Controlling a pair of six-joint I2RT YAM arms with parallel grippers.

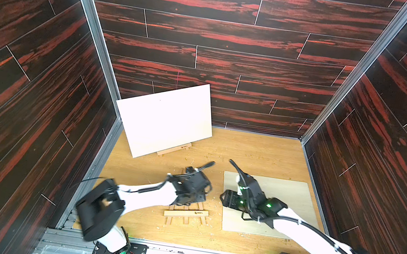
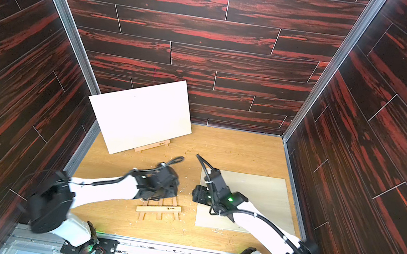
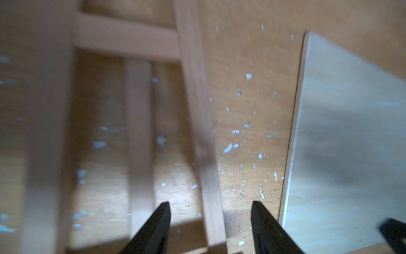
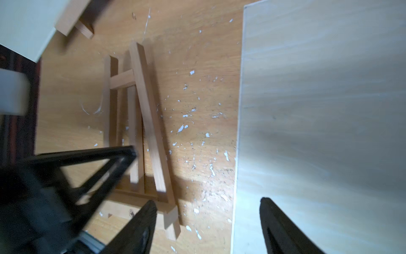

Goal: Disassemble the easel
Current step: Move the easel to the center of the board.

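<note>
Left wrist view: the small easel [image 3: 193, 88] is seen lying flat on the table [image 3: 252, 66], under the left gripper [image 3: 209, 202].
The left gripper's jaws are held apart, and one long stick of the easel is seen between them with a gap on each side, so nothing is pinched. The right gripper [image 4: 208, 199] is opened wide, and nothing is held in it; it is seen above the edge of the pale board [image 4: 318, 110]. In both top views the small easel is found near the table's front, beside the board; a white canvas [image 1: 165, 118] is propped on a second easel [image 1: 175, 150] at the back.
</note>
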